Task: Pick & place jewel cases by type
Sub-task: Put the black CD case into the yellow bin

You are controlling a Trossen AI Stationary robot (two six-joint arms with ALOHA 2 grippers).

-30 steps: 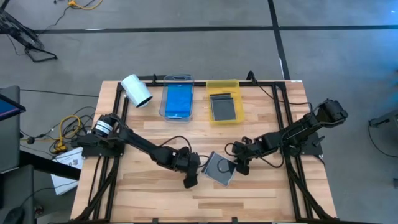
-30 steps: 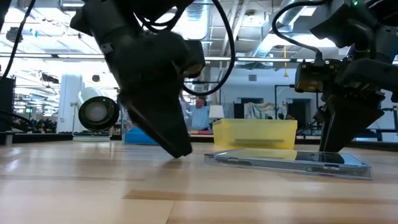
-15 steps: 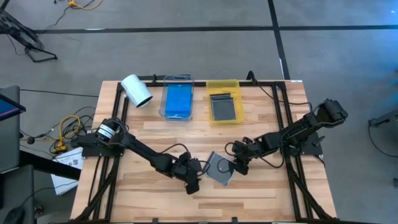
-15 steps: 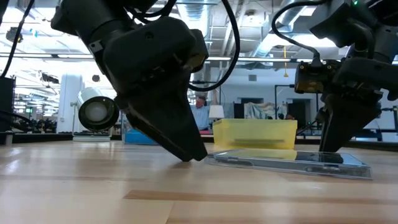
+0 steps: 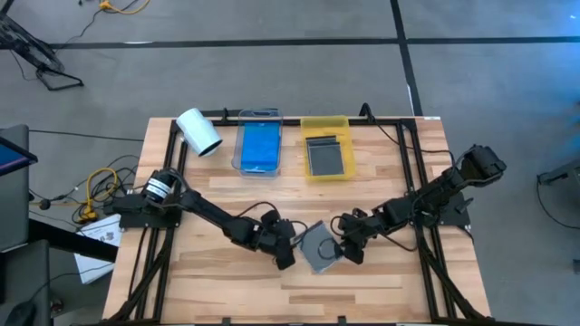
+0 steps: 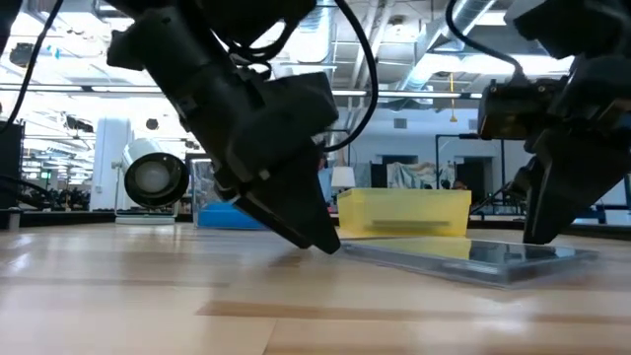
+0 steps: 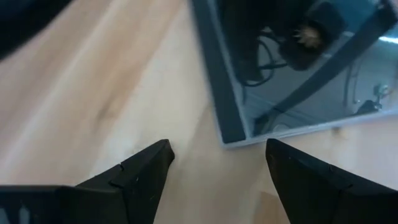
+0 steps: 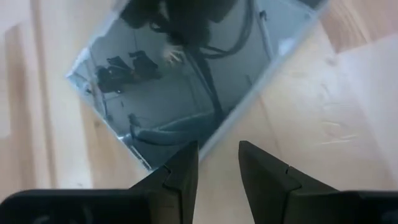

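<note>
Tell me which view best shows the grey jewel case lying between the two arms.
The right wrist view: the grey jewel case fills much of its upper left and middle, edges and reflective face clear. The high view shows it small, between the left tool and right tool. The low view shows it edge-on; the left wrist view shows one corner.

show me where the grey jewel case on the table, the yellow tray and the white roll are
grey jewel case (image 5: 318,245), high view, middle of its flat top.
yellow tray (image 5: 325,124), high view, far rim.
white roll (image 5: 200,133), high view, side of the cylinder.
</note>
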